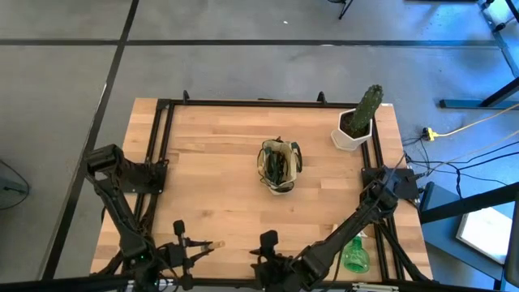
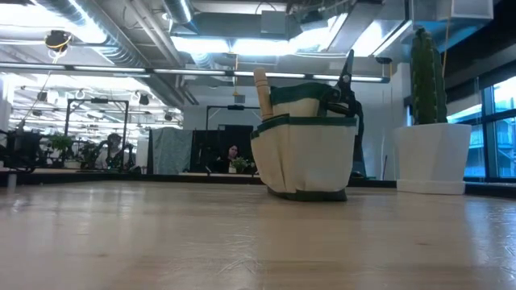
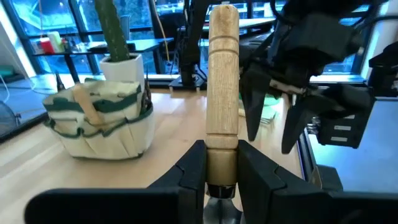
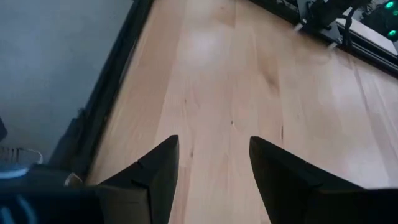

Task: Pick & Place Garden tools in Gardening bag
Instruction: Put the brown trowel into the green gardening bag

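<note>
You won't find any readable text, label, brand or number here. The olive-green and beige fabric gardening bag [image 2: 306, 145] looks unmarked, though its far side is hidden; the white hexagonal plant pot [image 2: 432, 158] shows plain faces.

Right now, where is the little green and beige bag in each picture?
High view: the gardening bag sits near the middle of the table, left of the cactus pot.
Low view: the bag stands right of centre, with the white pot further right.
Left wrist view: the bag is at the left, the pot behind it.
Right wrist view: not in it.
Shared landmark: the cactus pot.
</note>
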Motion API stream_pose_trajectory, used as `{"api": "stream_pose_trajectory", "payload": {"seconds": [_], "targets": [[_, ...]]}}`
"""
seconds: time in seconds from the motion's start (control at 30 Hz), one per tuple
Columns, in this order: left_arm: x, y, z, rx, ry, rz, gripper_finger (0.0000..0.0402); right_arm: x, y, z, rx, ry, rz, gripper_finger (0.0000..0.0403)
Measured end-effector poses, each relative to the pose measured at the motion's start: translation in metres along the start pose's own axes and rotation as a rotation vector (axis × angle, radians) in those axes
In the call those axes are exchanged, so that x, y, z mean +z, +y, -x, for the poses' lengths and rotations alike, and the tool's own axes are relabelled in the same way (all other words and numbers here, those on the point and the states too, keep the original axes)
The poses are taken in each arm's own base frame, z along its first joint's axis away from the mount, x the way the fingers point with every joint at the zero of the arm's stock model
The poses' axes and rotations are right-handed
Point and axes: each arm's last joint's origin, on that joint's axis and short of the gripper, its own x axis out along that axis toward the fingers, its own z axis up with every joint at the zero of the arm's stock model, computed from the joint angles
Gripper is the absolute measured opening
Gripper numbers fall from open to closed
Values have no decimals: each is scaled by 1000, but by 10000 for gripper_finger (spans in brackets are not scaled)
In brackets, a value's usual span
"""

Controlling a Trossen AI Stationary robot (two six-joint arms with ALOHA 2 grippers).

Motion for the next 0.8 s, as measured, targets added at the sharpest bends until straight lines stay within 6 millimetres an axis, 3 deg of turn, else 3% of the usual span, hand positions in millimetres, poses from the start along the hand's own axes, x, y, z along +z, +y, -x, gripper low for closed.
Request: {"api": "stream_pose_trajectory", "payload": {"seconds": [0.3, 0.5, 0.8], "targets": [[-25, -9, -4, 35, -25, 90, 56, -17, -5, 0, 69, -119, -76, 197], [-23, -12, -1, 32, -41, 118, 56, -39, -14, 1, 153, -262, -194, 197], [-16, -13, -19, 71, -46, 136, 56, -77, -36, 14, 189, -505, -349, 197]]}}
